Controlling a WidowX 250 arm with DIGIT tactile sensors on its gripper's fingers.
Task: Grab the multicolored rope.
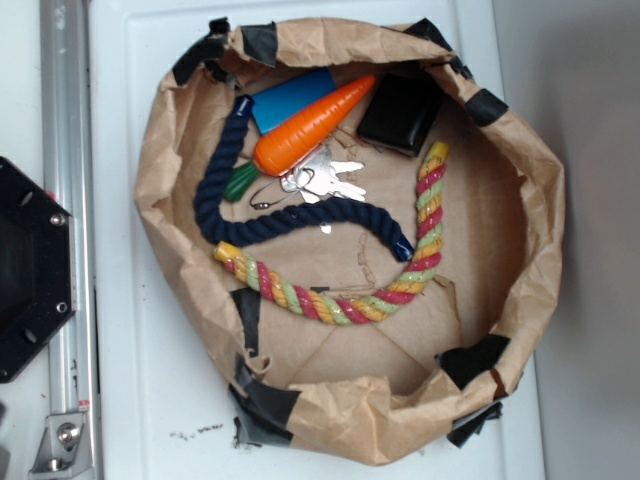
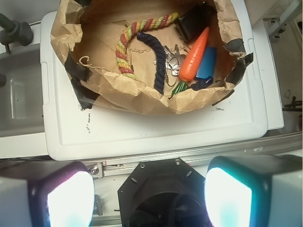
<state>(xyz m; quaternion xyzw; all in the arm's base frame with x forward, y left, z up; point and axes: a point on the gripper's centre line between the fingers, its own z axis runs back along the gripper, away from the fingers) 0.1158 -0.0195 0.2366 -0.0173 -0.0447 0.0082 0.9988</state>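
1. Pincer (image 2: 149,198) spread wide, empty, over the black mount beside the metal rail, outside the crumpled brown paper bag (image 2: 142,97).
2. Twisted red, yellow and green multicolored rope (image 1: 345,300) curves along the bag floor from 8 to 2 o'clock.
3. Dark navy rope (image 1: 290,222) lies just inside that curve; bare paper floor toward 5 o'clock.

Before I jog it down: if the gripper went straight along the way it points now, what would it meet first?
Probably the black mount seen between the gripper's open fingers, though depth is unclear. The paper bag with the multicolored rope lies further out, not in that line.
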